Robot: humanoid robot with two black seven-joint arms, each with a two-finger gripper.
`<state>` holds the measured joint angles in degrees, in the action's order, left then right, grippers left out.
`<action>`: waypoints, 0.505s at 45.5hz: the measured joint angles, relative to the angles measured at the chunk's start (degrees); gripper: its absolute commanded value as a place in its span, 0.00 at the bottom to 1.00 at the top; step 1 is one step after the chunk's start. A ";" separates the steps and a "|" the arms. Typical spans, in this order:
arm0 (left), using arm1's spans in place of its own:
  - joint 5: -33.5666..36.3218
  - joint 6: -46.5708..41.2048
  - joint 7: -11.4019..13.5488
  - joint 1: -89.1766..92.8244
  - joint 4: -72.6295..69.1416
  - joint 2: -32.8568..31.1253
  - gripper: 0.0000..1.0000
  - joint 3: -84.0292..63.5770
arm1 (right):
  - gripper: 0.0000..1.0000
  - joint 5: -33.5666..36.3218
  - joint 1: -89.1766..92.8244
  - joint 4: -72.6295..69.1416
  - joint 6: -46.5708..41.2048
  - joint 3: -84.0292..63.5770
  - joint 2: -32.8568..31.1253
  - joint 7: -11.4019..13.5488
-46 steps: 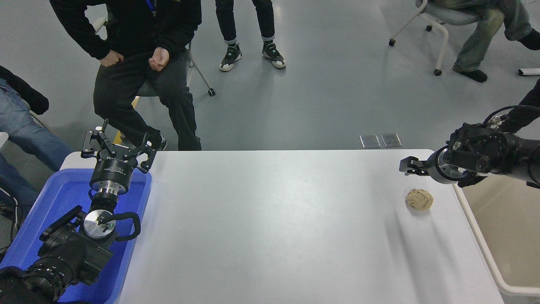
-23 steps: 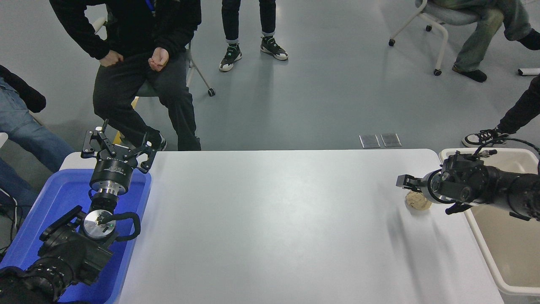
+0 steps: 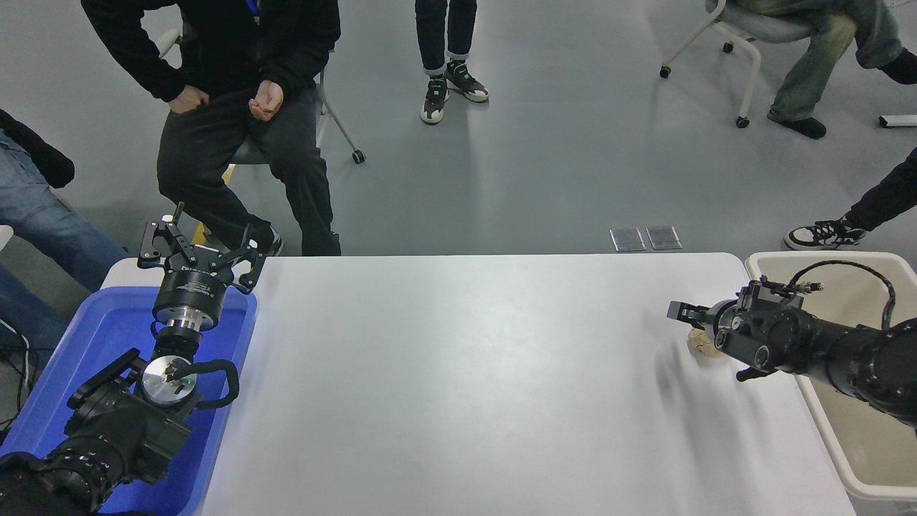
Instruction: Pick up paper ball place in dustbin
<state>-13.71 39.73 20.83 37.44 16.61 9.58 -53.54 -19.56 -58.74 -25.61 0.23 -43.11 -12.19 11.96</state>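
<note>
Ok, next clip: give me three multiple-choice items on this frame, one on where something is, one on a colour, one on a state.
1. Where is the paper ball?
A. inside the dustbin
B. on the table near its right edge, partly hidden by the right gripper
C. in the blue tray

2. What colour is the tray under the left arm?
A. blue
B. red
C. green

3. How does the left gripper stand?
A. shut on the paper ball
B. open and holding nothing
C. shut on the tray's rim

Answers:
1. B: the tan ball shows on the table just beside the right gripper, left of the dustbin.
2. A: its rim and floor are bright blue.
3. B: its fingers are spread apart over the tray's far end with nothing between them.
</note>
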 measured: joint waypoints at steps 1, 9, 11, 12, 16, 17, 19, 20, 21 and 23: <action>0.00 0.00 0.00 0.00 0.00 0.00 0.99 0.00 | 1.00 -0.12 0.22 0.24 0.16 0.00 0.03 0.01; -0.01 0.00 0.00 0.00 0.00 0.00 0.99 0.00 | 1.00 -0.83 2.20 1.58 1.03 0.01 0.38 -0.04; 0.00 0.00 0.00 0.00 0.00 0.00 0.99 0.00 | 1.00 -0.94 2.63 1.83 1.26 0.07 0.53 -0.06; 0.00 0.00 0.00 0.00 0.00 0.00 0.99 0.00 | 1.00 -0.97 2.78 1.90 1.35 0.10 0.58 -0.06; 0.00 0.00 0.00 0.00 0.00 0.00 0.99 0.02 | 1.00 -1.10 3.40 2.19 1.87 0.37 0.79 -0.07; 0.00 0.00 0.00 0.00 0.00 0.00 0.99 0.02 | 1.00 -1.14 3.58 2.30 2.05 0.51 0.84 -0.07; 0.00 0.00 0.00 0.00 0.00 0.00 0.99 0.02 | 1.00 -1.17 3.79 2.35 2.25 0.66 0.90 -0.06; 0.00 0.00 0.00 0.00 0.00 0.00 0.99 0.02 | 1.00 -1.19 3.88 2.38 2.35 0.75 0.93 -0.06; 0.00 0.00 0.00 0.00 0.00 0.00 0.99 0.02 | 1.00 -1.22 3.99 2.47 2.48 0.87 0.97 -0.07; 0.00 0.00 0.00 0.00 0.00 0.00 0.99 0.02 | 0.98 -1.23 4.13 2.61 2.63 1.01 1.00 -0.06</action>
<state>-13.71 39.73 20.83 37.44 16.61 9.58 -53.52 -20.79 -54.61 -23.00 2.87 -42.11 -11.19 11.90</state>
